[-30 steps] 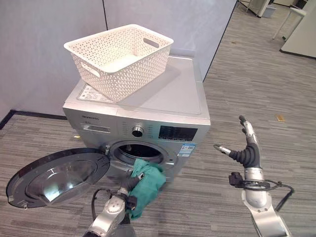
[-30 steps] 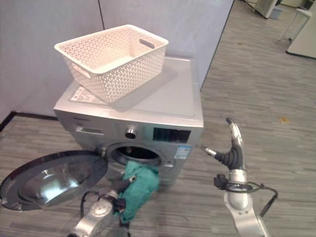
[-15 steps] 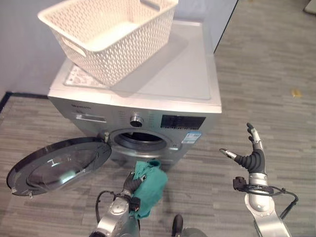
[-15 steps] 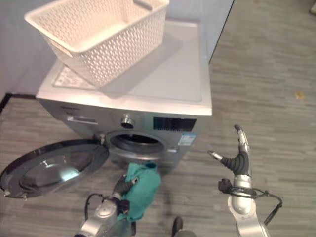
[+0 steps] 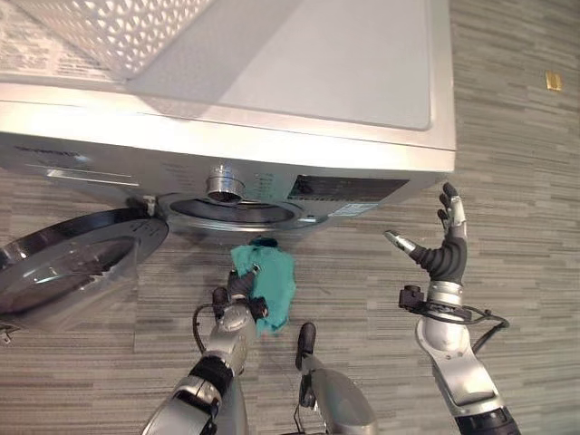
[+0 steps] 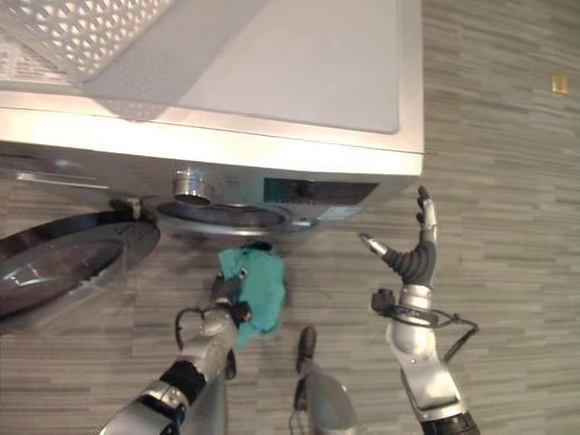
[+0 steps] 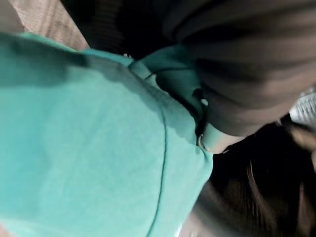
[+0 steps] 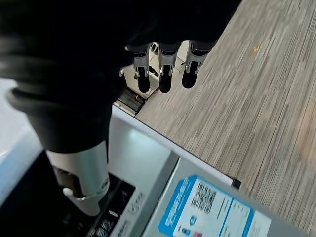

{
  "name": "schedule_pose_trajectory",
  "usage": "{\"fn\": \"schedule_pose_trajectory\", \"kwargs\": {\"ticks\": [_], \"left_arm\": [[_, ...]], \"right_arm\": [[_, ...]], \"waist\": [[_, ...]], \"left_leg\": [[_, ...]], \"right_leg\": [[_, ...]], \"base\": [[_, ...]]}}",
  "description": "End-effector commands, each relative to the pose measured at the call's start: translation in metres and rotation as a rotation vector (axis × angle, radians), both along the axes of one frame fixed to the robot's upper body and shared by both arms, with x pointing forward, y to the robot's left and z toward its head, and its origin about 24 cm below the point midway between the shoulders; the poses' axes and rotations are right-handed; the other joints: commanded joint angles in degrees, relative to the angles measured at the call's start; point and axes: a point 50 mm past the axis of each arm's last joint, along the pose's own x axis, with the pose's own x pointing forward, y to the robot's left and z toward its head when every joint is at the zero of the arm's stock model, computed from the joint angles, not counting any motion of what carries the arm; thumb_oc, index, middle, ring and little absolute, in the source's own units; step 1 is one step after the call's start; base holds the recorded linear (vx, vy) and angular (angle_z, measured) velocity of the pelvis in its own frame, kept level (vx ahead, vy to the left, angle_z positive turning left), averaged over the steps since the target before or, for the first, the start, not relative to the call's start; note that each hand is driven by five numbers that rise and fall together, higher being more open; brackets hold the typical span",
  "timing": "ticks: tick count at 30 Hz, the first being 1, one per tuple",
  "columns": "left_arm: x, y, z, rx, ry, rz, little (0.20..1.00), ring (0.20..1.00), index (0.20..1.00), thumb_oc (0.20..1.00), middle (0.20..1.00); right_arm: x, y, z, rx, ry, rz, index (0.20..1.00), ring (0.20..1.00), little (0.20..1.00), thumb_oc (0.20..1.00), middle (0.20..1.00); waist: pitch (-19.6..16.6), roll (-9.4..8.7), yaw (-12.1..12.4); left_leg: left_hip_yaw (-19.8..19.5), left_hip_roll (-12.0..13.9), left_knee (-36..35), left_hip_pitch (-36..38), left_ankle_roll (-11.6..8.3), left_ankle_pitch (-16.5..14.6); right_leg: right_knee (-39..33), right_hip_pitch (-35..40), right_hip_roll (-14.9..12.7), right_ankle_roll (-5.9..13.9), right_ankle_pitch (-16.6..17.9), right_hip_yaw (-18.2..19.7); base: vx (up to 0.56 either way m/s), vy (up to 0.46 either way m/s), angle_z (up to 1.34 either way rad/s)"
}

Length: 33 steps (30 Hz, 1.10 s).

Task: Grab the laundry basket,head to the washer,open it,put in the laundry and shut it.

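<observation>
A silver front-loading washer (image 5: 272, 82) stands with its round door (image 5: 68, 263) swung wide to the robot's left, the drum opening (image 5: 237, 210) dark beneath the control dial (image 5: 224, 182). On the washer's top, at its far left corner, sits the white perforated laundry basket (image 5: 109, 27), partly cut off by the frame edge. The laundry, a teal cloth (image 5: 267, 281), hangs low in front of the drum opening, just below its rim and over the grey plank floor (image 5: 526, 181), not yet inside the drum. The left robot hand (image 5: 237, 292) is closed on that cloth from above, fingers curled into its folds; seen from the left wrist, the teal cloth (image 7: 89, 143) bunches against the hand's dark ribbed cover (image 7: 247, 64). The right robot hand (image 5: 441, 254) is raised beside the washer's right front corner, well apart from the cloth, fingers straight and thumb spread, gripping nothing. Seen from the right wrist, its dark-tipped fingers (image 8: 165, 76) extend toward the floor while the thumb (image 8: 81, 182) points over the washer's front panel (image 8: 163, 197), near a blue label (image 8: 205, 205). A small yellowish scrap (image 5: 553, 82) lies on the floor far to the right.
</observation>
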Motion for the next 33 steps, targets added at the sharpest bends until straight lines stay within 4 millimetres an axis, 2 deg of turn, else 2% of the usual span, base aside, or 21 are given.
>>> {"fn": "schedule_pose_trajectory", "kwargs": {"ticks": [1,2,3,4,5,6,8,9,14,15,16,18,20,23,24,26,27,29,30,31,33], "left_arm": [[0.021,0.006,0.026,-0.066,-0.096,0.148,0.200,0.200,0.200,0.200,0.200],[0.039,0.017,0.053,-0.098,-0.169,0.224,0.200,0.200,0.200,0.200,0.200],[0.040,0.018,0.055,-0.099,-0.172,0.226,0.200,0.200,0.200,0.200,0.200],[0.054,0.028,0.085,-0.132,-0.268,0.287,0.200,0.200,0.200,0.200,0.200],[0.055,0.029,0.087,-0.132,-0.272,0.289,0.200,0.200,0.200,0.200,0.200],[0.066,0.038,0.118,-0.145,-0.361,0.331,0.200,0.200,0.200,0.200,0.200],[0.072,0.045,0.134,-0.154,-0.402,0.355,0.200,0.200,0.200,0.200,0.200],[0.077,0.056,0.158,-0.189,-0.469,0.412,0.200,0.200,0.200,0.200,0.200],[0.086,0.076,0.223,-0.227,-0.624,0.462,0.200,0.200,0.200,0.200,0.200],[0.089,0.069,0.254,-0.250,-0.705,0.425,0.200,0.200,0.200,0.200,0.200],[0.089,0.068,0.257,-0.252,-0.710,0.423,0.200,0.200,0.200,0.200,0.200],[0.092,0.051,0.302,-0.244,-0.784,0.339,0.200,0.200,0.200,0.200,0.200],[0.094,0.040,0.320,-0.231,-0.798,0.295,0.200,0.200,0.200,0.200,0.200],[0.075,-0.005,0.401,-0.158,-1.012,0.093,0.200,0.200,0.200,0.200,0.200],[0.040,-0.048,0.438,-0.186,-1.237,-0.076,0.200,0.200,0.200,0.200,0.200],[0.023,-0.067,0.445,-0.223,-1.324,-0.128,0.200,0.200,0.200,0.200,0.200],[-0.008,-0.079,0.457,-0.114,-1.505,-0.145,0.200,0.200,0.200,0.200,0.200],[-0.008,-0.079,0.451,0.032,-1.518,-0.116,0.200,0.200,0.200,0.200,0.200],[-0.004,-0.079,0.444,0.255,-1.518,-0.086,1.000,1.000,1.000,1.000,1.000],[0.015,-0.074,0.433,0.625,-1.435,-0.115,1.000,1.000,1.000,1.000,1.000],[0.020,-0.069,0.433,0.800,-1.408,-0.103,1.000,1.000,1.000,1.000,1.000]], "right_arm": [[-0.004,-0.005,0.030,0.026,-0.188,-0.033,1.000,1.000,1.000,1.000,1.000],[0.000,0.000,0.035,0.025,-0.215,-0.021,1.000,1.000,1.000,1.000,1.000],[0.001,0.001,0.036,0.025,-0.219,-0.018,1.000,1.000,1.000,1.000,1.000],[0.004,0.004,0.039,0.022,-0.231,-0.008,1.000,1.000,1.000,1.000,1.000],[0.004,0.005,0.040,0.022,-0.235,-0.007,1.000,1.000,1.000,1.000,1.000],[0.007,0.008,0.042,0.027,-0.246,0.003,1.000,1.000,1.000,1.000,1.000],[0.010,0.010,0.044,0.027,-0.250,0.011,1.000,1.000,1.000,1.000,1.000],[0.012,0.013,0.043,0.028,-0.246,0.021,1.000,1.000,1.000,1.000,1.000],[0.017,0.013,0.053,-0.001,-0.275,0.030,1.000,1.000,1.000,1.000,1.000],[0.019,0.010,0.055,-0.002,-0.276,0.025,1.000,1.000,1.000,1.000,1.000],[0.019,0.010,0.057,-0.001,-0.281,0.025,1.000,1.000,1.000,1.000,1.000],[0.023,0.007,0.061,0.024,-0.288,0.031,1.000,1.000,1.000,1.000,1.000],[0.027,0.009,0.065,0.038,-0.295,0.043,1.000,1.000,1.000,1.000,1.000],[0.032,0.009,0.079,0.031,-0.331,0.066,1.000,1.000,1.000,1.000,1.000],[0.030,0.003,0.084,0.000,-0.346,0.052,1.000,1.000,1.000,1.000,1.000],[0.029,0.000,0.081,0.001,-0.337,0.040,1.000,1.000,1.000,1.000,1.000],[0.023,-0.006,0.076,0.004,-0.331,0.021,1.000,1.000,1.000,1.000,1.000],[0.021,-0.008,0.077,-0.008,-0.340,0.018,1.000,1.000,1.000,1.000,1.000],[0.018,-0.012,0.079,-0.037,-0.357,0.011,1.000,1.000,1.000,1.000,1.000],[0.015,-0.016,0.082,-0.071,-0.372,0.032,1.000,1.000,1.000,1.000,1.000],[0.014,-0.018,0.080,-0.077,-0.365,0.037,1.000,1.000,1.000,1.000,1.000]], "waist": [[-2.01,-2.23,-1.36],[-1.94,-3.29,-2.00],[-1.88,-3.32,-2.12],[-1.87,-3.95,-2.36],[-1.80,-3.97,-2.45],[-1.61,-4.47,-2.92],[-1.51,-4.84,-3.23],[-1.71,-5.15,-3.52],[-2.09,-5.68,-5.11],[-2.28,-5.41,-5.93],[-2.13,-5.38,-5.88],[-2.54,-4.76,-7.18],[-2.60,-4.49,-7.64],[-2.34,-3.65,-9.21],[-2.00,-2.81,-9.61],[-2.00,-2.68,-9.55],[-2.14,-2.77,-9.75],[-2.44,-2.81,-9.61],[-2.58,-2.86,-9.31],[-2.34,-2.16,-8.87],[-1.97,-2.01,-8.56]], "left_leg": [[6.23,-0.21,0.71,-3.85,1.11,-2.43],[6.50,-0.26,0.74,-4.92,1.16,-2.85],[6.56,-0.26,0.77,-5.05,1.18,-2.87],[6.67,-0.31,0.90,-6.03,1.29,-3.25],[6.70,-0.31,0.96,-6.17,1.31,-3.28],[6.85,-0.34,1.07,-7.11,1.42,-3.70],[7.09,-0.29,1.31,-7.89,1.54,-3.98],[7.22,-0.46,1.21,-8.41,1.63,-4.48],[8.16,-0.94,1.71,-10.19,2.09,-5.75],[8.29,-1.39,2.05,-10.81,2.30,-6.32],[8.32,-1.43,2.22,-11.07,2.38,-6.43],[8.28,-2.02,2.57,-11.87,2.73,-6.98],[8.36,-2.22,2.44,-12.14,2.90,-7.09],[8.72,-2.68,1.19,-12.49,3.36,-7.01],[8.67,-3.17,0.32,-13.02,3.67,-6.87],[8.64,-3.40,-0.03,-13.35,3.81,-6.78],[8.70,-3.65,-0.93,-13.80,4.09,-6.78],[8.65,-3.73,-1.31,-13.81,4.15,-6.81],[8.79,-3.53,-1.59,-13.78,4.18,-6.83],[8.79,-3.28,-1.62,-13.80,4.06,-7.00],[8.99,-3.15,-1.33,-13.99,4.02,-6.87]], "right_leg": [[9.03,-0.94,0.42,-2.36,-8.84,3.41],[8.43,-1.81,0.47,-1.91,-7.83,3.91],[8.39,-1.94,0.46,-1.88,-7.78,3.97],[7.89,-2.69,0.30,-1.49,-6.90,4.00],[7.85,-2.80,0.29,-1.46,-6.84,4.04],[7.25,-3.64,0.21,-0.93,-5.93,4.39],[6.94,-4.29,0.17,-0.73,-5.41,4.63],[6.29,-4.83,0.04,-0.24,-4.46,5.01],[4.47,-6.13,-0.59,1.00,-1.57,6.54],[3.88,-6.37,-0.95,1.34,-0.84,7.14],[3.75,-6.51,-1.01,1.43,-0.72,7.17],[3.39,-7.07,-1.46,1.83,0.30,7.75],[3.21,-7.49,-1.64,2.22,0.96,8.13],[2.55,-8.54,-1.84,3.45,3.39,9.22],[1.68,-8.72,-1.94,3.90,4.01,9.45],[1.19,-8.70,-2.03,4.14,4.56,9.43],[0.29,-8.86,-2.22,4.56,5.58,9.68],[0.09,-8.94,-2.37,4.65,5.94,9.85],[-0.06,-9.02,-2.63,4.67,5.84,10.06],[0.01,-9.16,-3.01,4.84,5.78,10.24],[0.14,-9.32,-3.14,4.90,5.87,10.35]], "base": [[0.04,-0.027,-0.25],[0.03,-0.007,-0.27],[0.05,-0.007,-0.23],[0.03,0.001,-0.08],[0.04,0.004,-0.10],[0.02,0.013,-0.11],[0.02,0.020,-0.17],[0.02,0.027,-0.17],[0.04,0.048,-0.21],[0.05,0.086,-0.12],[0.05,0.089,-0.11],[0.05,0.103,-0.08],[0.03,0.087,-0.05],[0.04,0.082,-0.04],[0.05,0.054,0.02],[0.03,0.021,0.11],[0.01,0.019,0.13],[0.01,0.034,0.07],[0.02,0.052,0.00],[0.01,0.038,-0.09],[-0.01,0.037,-0.18]]}}
